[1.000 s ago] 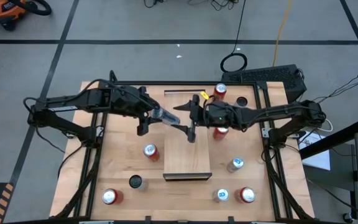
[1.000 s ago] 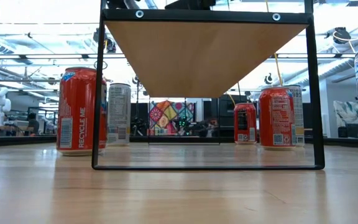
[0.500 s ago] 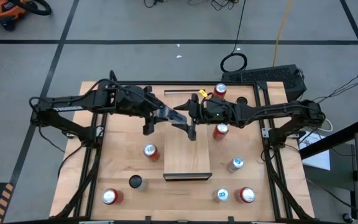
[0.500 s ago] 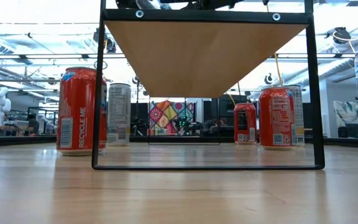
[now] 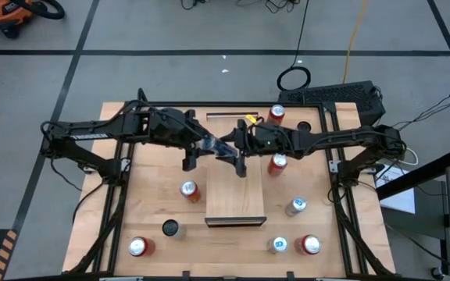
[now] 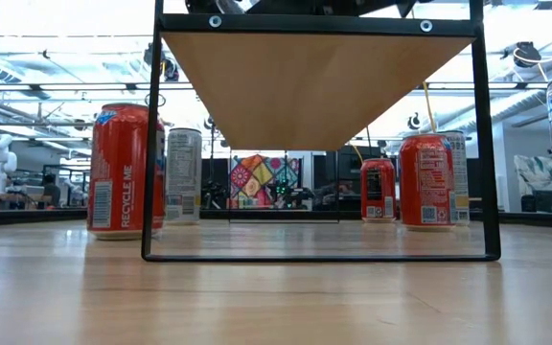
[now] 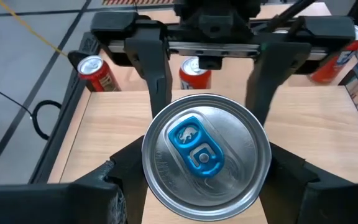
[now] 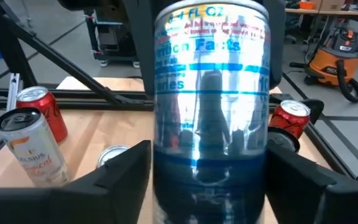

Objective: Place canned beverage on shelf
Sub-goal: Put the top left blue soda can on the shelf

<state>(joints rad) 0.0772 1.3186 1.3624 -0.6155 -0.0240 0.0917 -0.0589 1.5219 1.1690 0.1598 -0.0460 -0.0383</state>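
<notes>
High view: both arms meet over the far part of the shelf (image 5: 237, 199), a pale board with a dark strip at its near end, raised on a black frame above the table (image 5: 151, 207). Between them is one silver can (image 5: 212, 144), off the board and held in the air. No can stands on the shelf yet.

Left wrist view: the left gripper (image 7: 205, 186) is clamped on the can (image 7: 206, 152), one finger (image 7: 120, 180) pressed to each side, the blue tab facing the camera. Opposite, the right gripper (image 7: 209, 93) straddles the same can from the far side.

Right wrist view: the can (image 8: 210, 106) fills the space inside the right gripper (image 8: 207, 180). Whether that gripper has closed on it or only brackets it cannot be told.

Low view: only the underside of the shelf (image 6: 314, 86) and spare cans (image 6: 123, 171) on the table show; neither gripper can be read here.

Step in hand, as judged: a hand-over of the can from left arm to right, above the shelf, with placing not begun.

Next move, as judged: the right gripper must be firm on the can before the left lets go, or it may drop onto the board. The left arm then needs to back away clear, and the can should come down upright on a bare part of the board.
</notes>
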